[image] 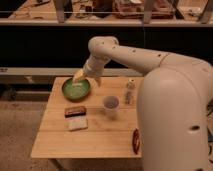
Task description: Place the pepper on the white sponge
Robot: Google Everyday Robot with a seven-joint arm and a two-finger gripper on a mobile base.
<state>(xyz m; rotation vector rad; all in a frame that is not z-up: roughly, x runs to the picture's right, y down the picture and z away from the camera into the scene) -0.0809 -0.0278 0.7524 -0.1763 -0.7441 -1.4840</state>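
Note:
The pepper, slender and dark red, lies near the table's front right edge, close to my arm's big white body. The white sponge lies flat on the left front part of the wooden table, just in front of a dark brown block. My gripper hangs over the back right rim of the green bowl, far from both the pepper and the sponge. Nothing can be seen in the gripper.
A translucent cup stands at the table's middle. A small shaker stands behind and to the right of it. A dark counter front runs behind the table. My arm's white body covers the table's right side.

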